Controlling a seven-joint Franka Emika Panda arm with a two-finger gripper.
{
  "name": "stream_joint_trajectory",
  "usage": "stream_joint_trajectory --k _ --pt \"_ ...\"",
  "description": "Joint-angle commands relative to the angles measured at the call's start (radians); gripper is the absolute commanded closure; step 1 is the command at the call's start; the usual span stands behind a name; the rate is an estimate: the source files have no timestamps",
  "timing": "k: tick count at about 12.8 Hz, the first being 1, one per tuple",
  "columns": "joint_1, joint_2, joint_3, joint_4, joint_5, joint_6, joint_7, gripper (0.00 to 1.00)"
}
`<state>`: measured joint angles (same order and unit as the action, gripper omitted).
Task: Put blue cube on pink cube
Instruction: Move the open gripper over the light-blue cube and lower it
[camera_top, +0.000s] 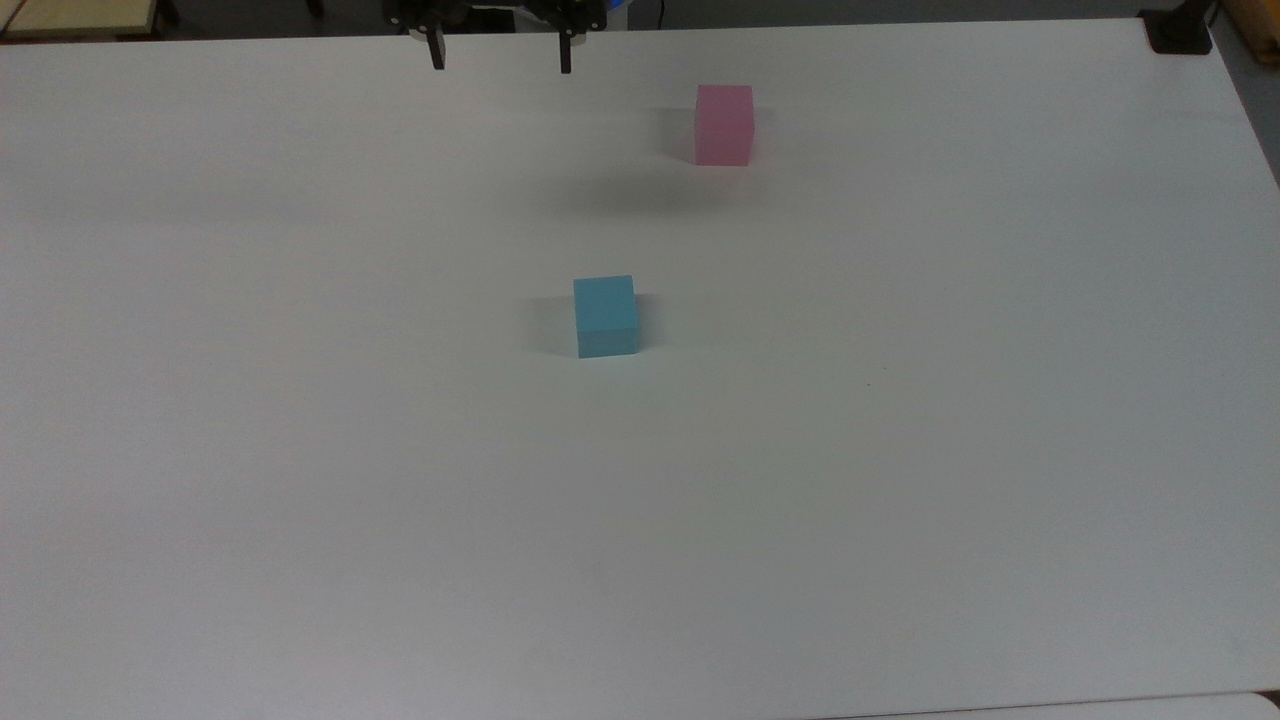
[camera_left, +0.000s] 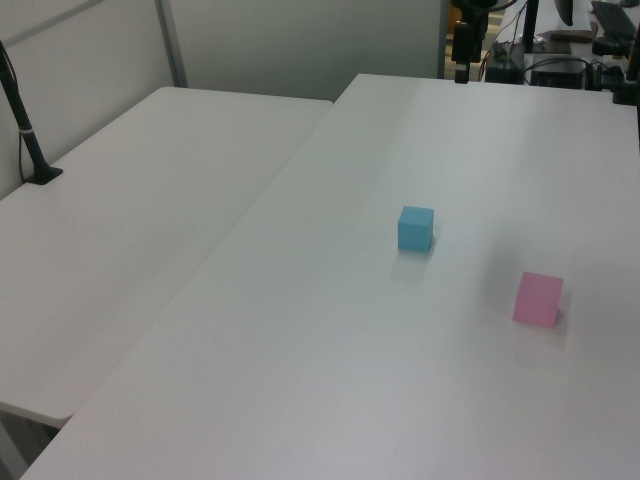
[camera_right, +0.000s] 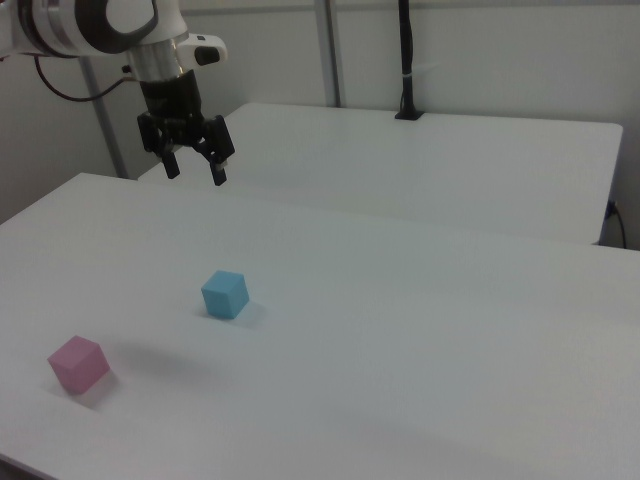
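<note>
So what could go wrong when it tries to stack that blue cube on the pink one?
The open end effector hangs high, far from the blue cube, so a slightly off descent could nudge it across the smooth table. The pink cube is about the same size, so an off-centre placement might let the blue cube tip off.

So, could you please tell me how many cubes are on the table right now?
2. The blue cube sits near the middle of the table. The pink cube stands apart from it, toward the top view's upper right. Nothing appears to hide another.
</note>
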<state>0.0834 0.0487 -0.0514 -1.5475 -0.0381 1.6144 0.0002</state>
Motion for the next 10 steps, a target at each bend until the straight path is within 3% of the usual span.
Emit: stream_joint_trajectory --k 1,7,10 --pt "0.039 0.02 -0.007 -0.005 0.012 0.016 -0.005 0.0" --pt "0.076 0.063 -0.005 -0.029 0.018 0.105 0.069 0.0" --pt "0.096 0.065 -0.007 -0.155 0.044 0.217 0.069 0.0"
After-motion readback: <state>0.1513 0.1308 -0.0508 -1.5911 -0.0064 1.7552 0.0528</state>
